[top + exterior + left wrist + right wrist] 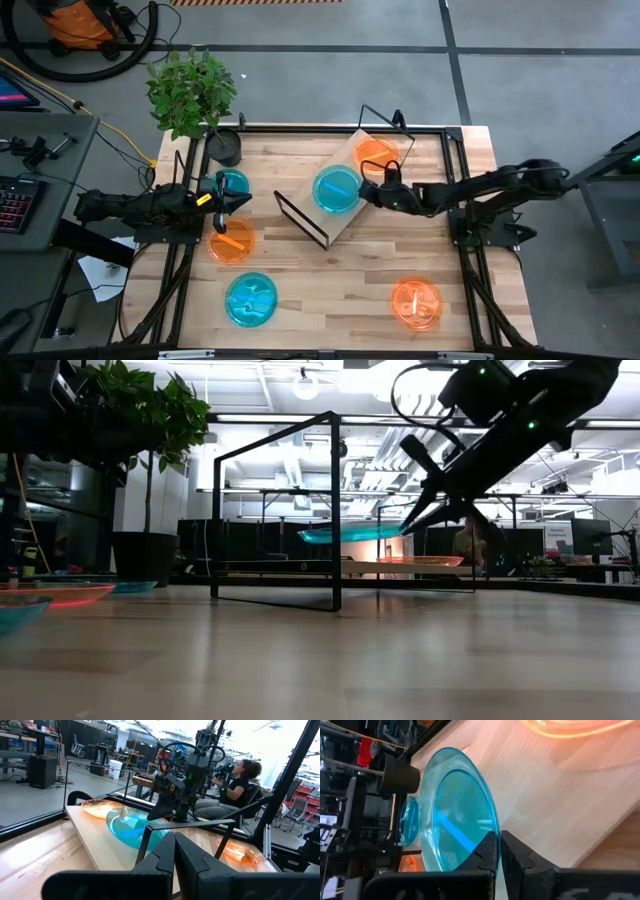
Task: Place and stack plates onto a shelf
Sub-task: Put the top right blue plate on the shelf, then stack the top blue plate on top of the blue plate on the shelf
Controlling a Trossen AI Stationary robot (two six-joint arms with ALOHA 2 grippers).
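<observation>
Left gripper (222, 205): fingers together, empty, between a cyan plate (232, 183) and an orange plate (232, 242).
Table (330, 290): four plates not yet shelved.
Shelf (345, 195): one orange plate (376, 153) placed.
Right gripper (366, 190): clamped on cyan plate (335, 189), held over shelf.

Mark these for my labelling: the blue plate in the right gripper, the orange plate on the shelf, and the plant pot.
blue plate (335, 189), high view, its centre.
orange plate (375, 153), high view, its centre.
plant pot (225, 147), high view, its rim.
</observation>
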